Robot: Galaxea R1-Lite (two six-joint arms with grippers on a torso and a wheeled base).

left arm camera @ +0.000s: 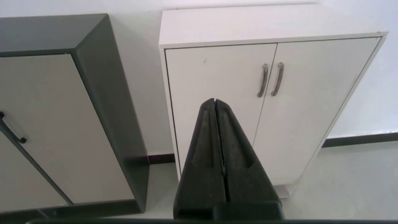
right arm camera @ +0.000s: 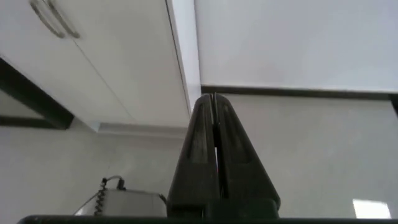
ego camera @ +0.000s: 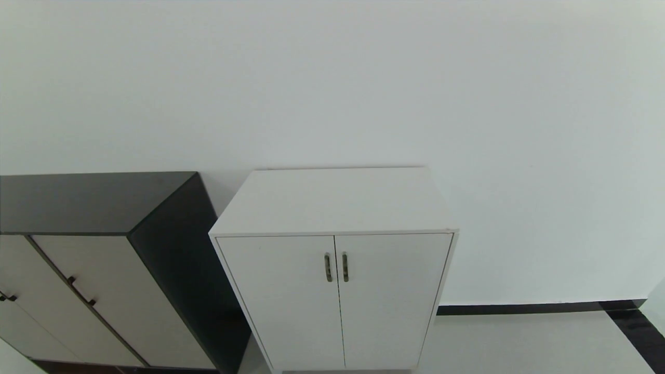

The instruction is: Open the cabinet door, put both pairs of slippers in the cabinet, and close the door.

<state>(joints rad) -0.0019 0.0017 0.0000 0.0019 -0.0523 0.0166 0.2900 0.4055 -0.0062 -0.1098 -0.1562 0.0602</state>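
Note:
A white two-door cabinet point(ego camera: 332, 291) stands against the wall with both doors closed. Two metal handles point(ego camera: 336, 267) sit side by side at the seam. The same white cabinet point(left arm camera: 267, 106) and its handles point(left arm camera: 270, 79) appear in the left wrist view, beyond my left gripper point(left arm camera: 214, 102), which is shut and empty, some way in front of the doors. My right gripper point(right arm camera: 214, 98) is shut and empty, low near the floor by the cabinet's corner point(right arm camera: 183, 74), with the handles point(right arm camera: 55, 17) off to the side.
A black cabinet with beige doors point(ego camera: 104, 270) stands close on the left of the white one. A dark baseboard point(ego camera: 540, 308) runs along the wall to the right, above pale floor point(ego camera: 519, 343). A grey device with a coiled cable point(right arm camera: 118, 199) lies on the floor.

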